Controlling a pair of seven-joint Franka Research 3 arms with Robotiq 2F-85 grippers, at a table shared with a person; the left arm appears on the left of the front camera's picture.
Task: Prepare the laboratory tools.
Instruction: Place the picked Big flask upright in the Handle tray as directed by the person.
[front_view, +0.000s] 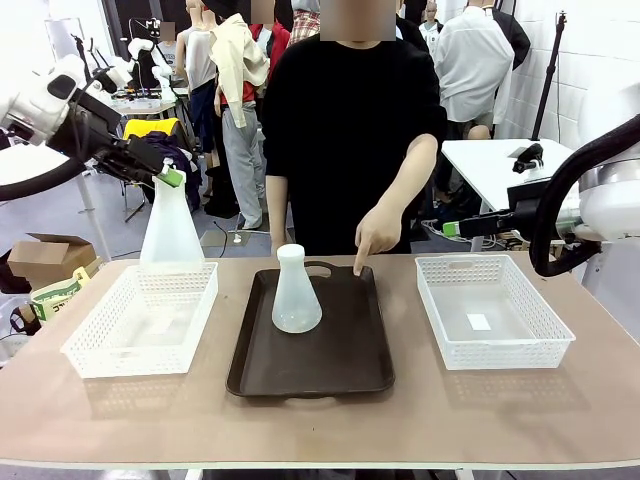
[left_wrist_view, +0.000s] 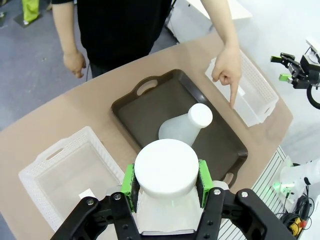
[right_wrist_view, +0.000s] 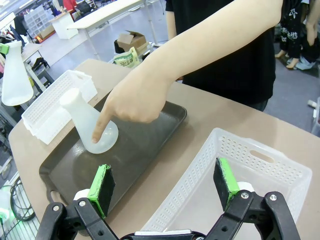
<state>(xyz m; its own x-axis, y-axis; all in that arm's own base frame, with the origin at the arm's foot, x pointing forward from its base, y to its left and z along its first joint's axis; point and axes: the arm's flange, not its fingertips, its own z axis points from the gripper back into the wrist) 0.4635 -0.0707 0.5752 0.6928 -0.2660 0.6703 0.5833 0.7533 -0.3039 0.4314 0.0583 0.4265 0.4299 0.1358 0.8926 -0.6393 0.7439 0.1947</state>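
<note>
One translucent whitish conical flask (front_view: 170, 232) hangs above the left white mesh basket (front_view: 140, 322), with my left gripper (front_view: 170, 178) shut on its neck. In the left wrist view the green pads (left_wrist_view: 129, 180) clamp that flask (left_wrist_view: 166, 169) just below its rim. A second flask (front_view: 296, 292) stands upright on the dark brown tray (front_view: 350, 355). It also shows in the wrist views, as the flask (left_wrist_view: 186, 126) and the flask (right_wrist_view: 90, 125). My right gripper (front_view: 450, 228) stands open in the air, and in its own view the gripper (right_wrist_view: 165, 187) hovers over the right basket (right_wrist_view: 250, 165).
A person stands at the far side. Their hand (front_view: 368, 240) points a finger down at the tray's far right corner, near the standing flask. The right basket (front_view: 490, 310) holds a small white label. Bare tabletop runs along the front edge.
</note>
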